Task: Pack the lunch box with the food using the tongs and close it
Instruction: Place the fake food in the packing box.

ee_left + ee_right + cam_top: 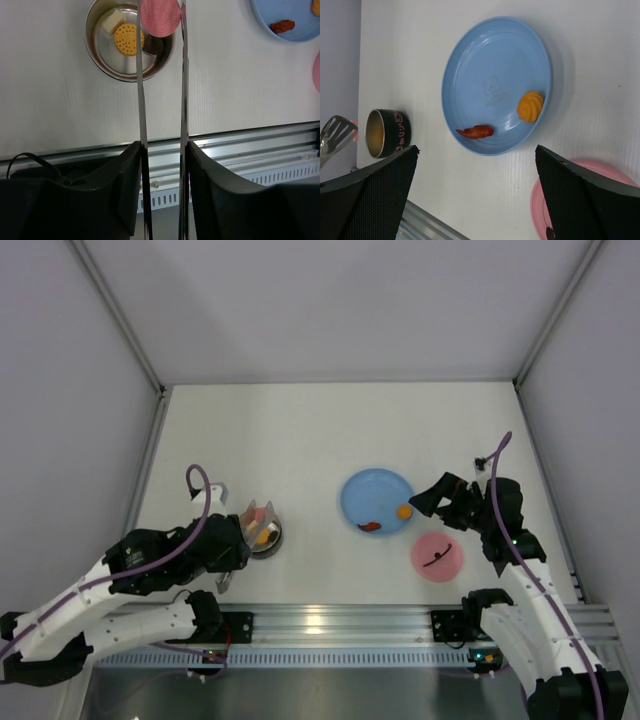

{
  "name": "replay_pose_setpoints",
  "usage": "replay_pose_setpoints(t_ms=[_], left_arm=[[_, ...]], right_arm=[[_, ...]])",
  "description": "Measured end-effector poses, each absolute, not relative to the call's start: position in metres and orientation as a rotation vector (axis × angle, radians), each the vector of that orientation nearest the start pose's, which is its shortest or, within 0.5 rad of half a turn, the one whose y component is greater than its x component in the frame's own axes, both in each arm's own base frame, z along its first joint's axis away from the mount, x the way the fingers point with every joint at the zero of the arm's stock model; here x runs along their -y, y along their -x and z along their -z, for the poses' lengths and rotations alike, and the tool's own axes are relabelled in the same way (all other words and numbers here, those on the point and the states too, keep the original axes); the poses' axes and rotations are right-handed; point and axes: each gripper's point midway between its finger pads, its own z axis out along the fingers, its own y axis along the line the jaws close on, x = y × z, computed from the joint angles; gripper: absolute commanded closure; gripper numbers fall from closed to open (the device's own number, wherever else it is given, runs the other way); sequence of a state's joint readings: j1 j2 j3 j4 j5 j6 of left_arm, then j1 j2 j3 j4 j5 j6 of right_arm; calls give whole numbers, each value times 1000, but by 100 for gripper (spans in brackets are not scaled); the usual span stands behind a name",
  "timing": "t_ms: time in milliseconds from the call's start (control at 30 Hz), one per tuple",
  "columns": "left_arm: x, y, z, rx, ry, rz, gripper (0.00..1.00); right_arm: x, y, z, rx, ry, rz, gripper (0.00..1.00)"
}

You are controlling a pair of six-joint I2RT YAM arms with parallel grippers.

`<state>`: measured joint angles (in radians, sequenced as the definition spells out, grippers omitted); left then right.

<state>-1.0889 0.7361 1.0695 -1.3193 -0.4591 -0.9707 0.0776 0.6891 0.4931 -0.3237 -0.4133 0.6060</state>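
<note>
On the left side of the white counter (300,430), close to the near edge, sits the small round shiny steel lunch box (100,57). Three pieces are in it already: a little cream cube (114,21), a round orange biscuit (126,39) and a dark round bit (154,46). Right over its rim hangs a flat pink disc (160,17), pinched between the tips of the long thin silver tongs (141,100). The left gripper (163,146) holds the tongs, with its jaws pressed against the two thin arms from both sides. I think the pink disc is about to be let go into the lunch box. Further to the right is the big flat blue plate (490,60). Two pieces lie on it: an orange swirl (530,106) and a red-brown strip (476,131). Just beside the plate, nearer the arms, the round pink lid (445,548) lies on the counter with its black strap handle (436,560) up. The right gripper (476,150) hangs near the plate and the lid with its jaws spread wide, holding nothing. So the job looks a bit more than half done. The pink disc must drop in, the two pieces on the plate must be carried over, and then the lid has to go on.
</note>
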Motion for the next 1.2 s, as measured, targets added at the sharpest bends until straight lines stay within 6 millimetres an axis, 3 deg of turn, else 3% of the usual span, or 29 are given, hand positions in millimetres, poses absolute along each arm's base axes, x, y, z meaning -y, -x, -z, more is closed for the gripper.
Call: replay_pose_setpoints(t_ms=[300, 600, 900, 1033, 1200], left_arm=[[102, -106, -193, -2466, 107, 320, 52], [101, -105, -192, -2468, 114, 319, 43], [103, -107, -191, -2487, 90, 276, 45], [116, -115, -207, -2489, 31, 247, 45], [152, -136, -236, -2458, -67, 252, 45]], right_arm=[[-111, -238, -142, -2154, -324, -841, 1], [-111, -239, -141, -2158, -326, -841, 1], [-111, -239, -141, -2158, -325, -841, 1], [-111, -239, -141, -2159, -326, -840, 0], [-111, -238, -142, -2157, -325, -840, 0]])
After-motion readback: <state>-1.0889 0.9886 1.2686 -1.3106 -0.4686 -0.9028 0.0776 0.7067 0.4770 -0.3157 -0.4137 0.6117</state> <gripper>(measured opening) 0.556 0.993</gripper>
